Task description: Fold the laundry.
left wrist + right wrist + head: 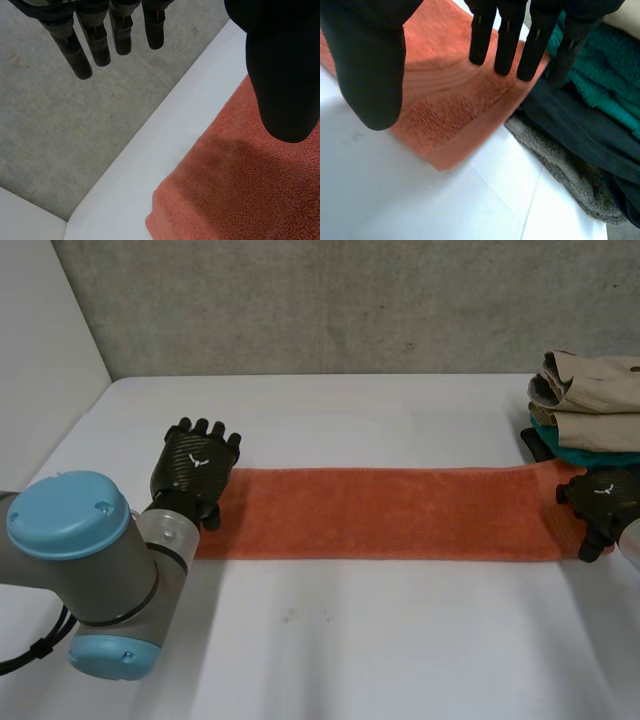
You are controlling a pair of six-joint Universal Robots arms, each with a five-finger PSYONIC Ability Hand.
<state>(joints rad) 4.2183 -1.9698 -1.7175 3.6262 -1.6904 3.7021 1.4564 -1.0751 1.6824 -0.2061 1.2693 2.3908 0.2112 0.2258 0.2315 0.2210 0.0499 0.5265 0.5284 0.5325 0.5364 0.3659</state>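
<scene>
An orange towel (380, 512) lies flat across the table as a long folded strip. My left hand (195, 462) hovers over its left end with straight fingers. In the left wrist view the fingers (95, 45) and thumb stand apart above the towel (240, 190), holding nothing. My right hand (603, 498) is at the strip's right end. In the right wrist view its fingers (505, 40) are straight and spread from the thumb above the towel's corner (445, 110), with no cloth between them.
A pile of folded clothes (590, 410), beige on top of teal, stands at the back right, just behind my right hand. Its teal (600, 75), dark (580, 135) and grey (560, 170) layers lie right beside the towel's end. A grey wall runs behind the white table (350, 640).
</scene>
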